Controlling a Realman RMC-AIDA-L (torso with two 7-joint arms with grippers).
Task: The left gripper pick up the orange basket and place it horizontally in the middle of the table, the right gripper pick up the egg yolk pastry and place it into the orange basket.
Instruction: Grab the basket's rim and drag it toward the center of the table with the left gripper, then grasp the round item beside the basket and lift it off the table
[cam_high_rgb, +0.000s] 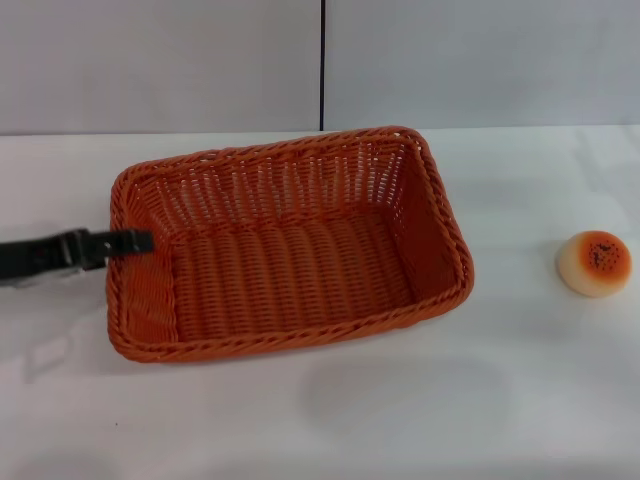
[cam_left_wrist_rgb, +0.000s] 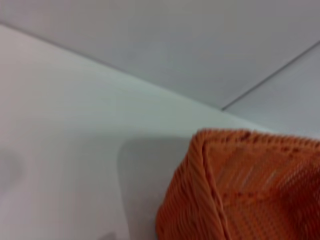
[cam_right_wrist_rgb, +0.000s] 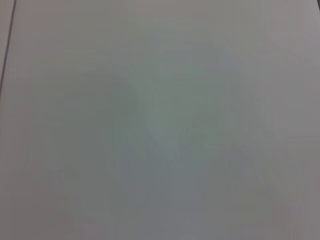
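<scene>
Rectangular orange woven wicker basket (cam_high_rgb: 290, 250) mid-table (cam_high_rgb: 400, 420); small round cream-sided pastry (cam_high_rgb: 593, 263) well apart, to its right.

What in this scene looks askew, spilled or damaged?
Only the orange basket is slightly askew, its long side slanted against the table edge. The left gripper is at its left rim. The egg yolk pastry sits upright and intact to its right. Nothing is spilled.

The left gripper (cam_high_rgb: 135, 241) is black, with a slim, flat finger. Behind it, its arm (cam_high_rgb: 40, 257) is dark and blocky with a shiny top.
</scene>
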